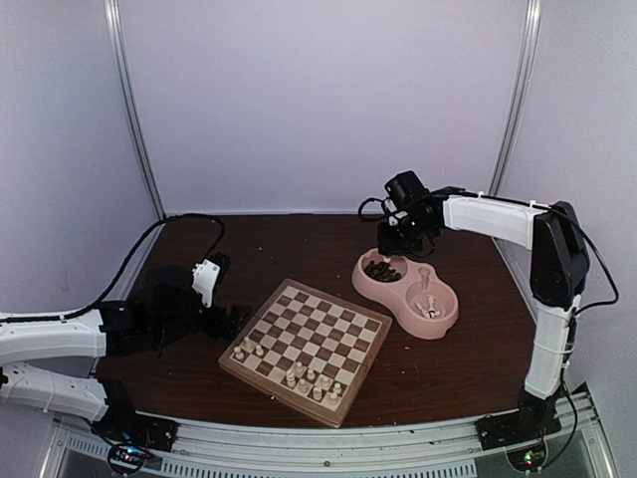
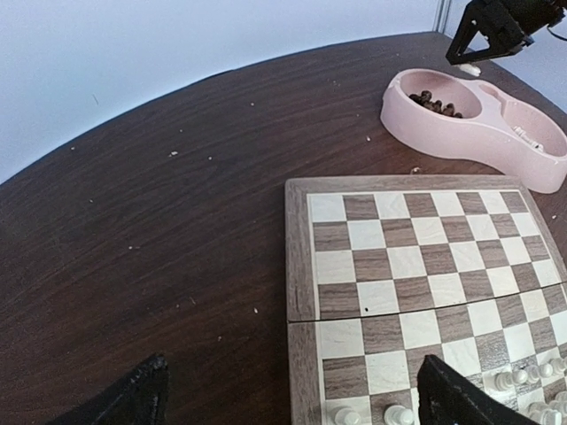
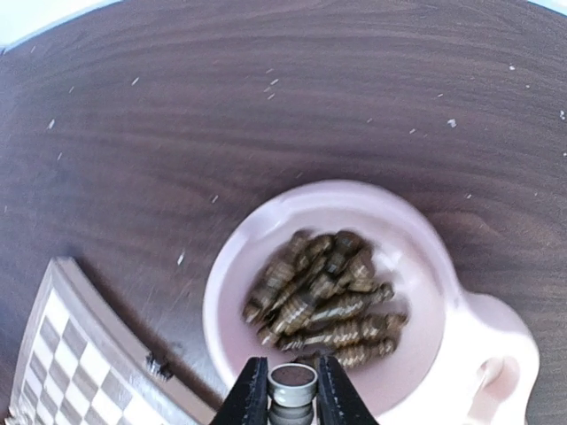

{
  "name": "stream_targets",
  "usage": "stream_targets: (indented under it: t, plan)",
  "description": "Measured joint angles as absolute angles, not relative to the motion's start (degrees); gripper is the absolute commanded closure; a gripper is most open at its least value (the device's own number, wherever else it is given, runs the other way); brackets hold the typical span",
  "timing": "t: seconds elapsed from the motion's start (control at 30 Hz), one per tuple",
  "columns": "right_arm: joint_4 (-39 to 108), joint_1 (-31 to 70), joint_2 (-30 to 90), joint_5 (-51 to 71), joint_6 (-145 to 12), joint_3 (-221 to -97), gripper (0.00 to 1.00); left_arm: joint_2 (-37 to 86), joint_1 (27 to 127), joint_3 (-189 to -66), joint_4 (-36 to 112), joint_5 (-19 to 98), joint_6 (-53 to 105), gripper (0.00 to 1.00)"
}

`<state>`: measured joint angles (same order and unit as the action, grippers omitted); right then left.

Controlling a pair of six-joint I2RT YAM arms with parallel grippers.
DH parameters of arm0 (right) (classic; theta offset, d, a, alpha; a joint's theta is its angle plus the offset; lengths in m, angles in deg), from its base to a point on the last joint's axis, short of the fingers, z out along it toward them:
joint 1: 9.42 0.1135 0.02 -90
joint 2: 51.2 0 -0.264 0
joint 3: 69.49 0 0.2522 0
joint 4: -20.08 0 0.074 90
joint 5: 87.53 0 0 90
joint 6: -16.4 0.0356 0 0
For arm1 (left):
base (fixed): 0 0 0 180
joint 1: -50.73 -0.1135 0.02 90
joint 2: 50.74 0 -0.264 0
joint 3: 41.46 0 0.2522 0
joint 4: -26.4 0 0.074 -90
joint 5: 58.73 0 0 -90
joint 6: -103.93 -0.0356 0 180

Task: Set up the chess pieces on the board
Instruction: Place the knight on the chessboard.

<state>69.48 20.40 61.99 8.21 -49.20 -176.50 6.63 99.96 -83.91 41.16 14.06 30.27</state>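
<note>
The board (image 1: pixel 307 349) lies by the near edge of the surface (image 1: pixel 289 249), with cream chess pieces (image 1: pixel 309 380) on its nearest rows. More lie in one half of the pink bowl (image 1: pixel 383 296). Above the other half's dark pieces (image 3: pixel 323 301), the right pincer (image 1: pixel 403 244) is clenched on a cream piece (image 3: pixel 292 385). The left pincer (image 2: pixel 292 398) is released wide at the board's left side.

White left arm (image 1: pixel 45 339), white right arm (image 1: pixel 493 217), black joints (image 1: pixel 557 254), black cables (image 1: pixel 189 216).

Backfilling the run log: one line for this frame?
right claw: shut on cream chess piece, over bowl, dark-piece side | left claw: open, near board left side | cream pieces: some on board's near rows
</note>
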Motion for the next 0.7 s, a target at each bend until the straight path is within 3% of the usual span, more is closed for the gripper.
stream_targets:
  t: [0.27,0.7]
  plan:
    - [71.34,28.95,54.84,12.45,-55.45,-169.20,0.78,8.77,99.96,-84.92,41.53,15.57,29.86,0.02]
    - [67.25,39.46,54.14,19.38,-60.39,-159.19,0.77,7.30,99.96,-84.98,41.55,17.99,29.81,0.02]
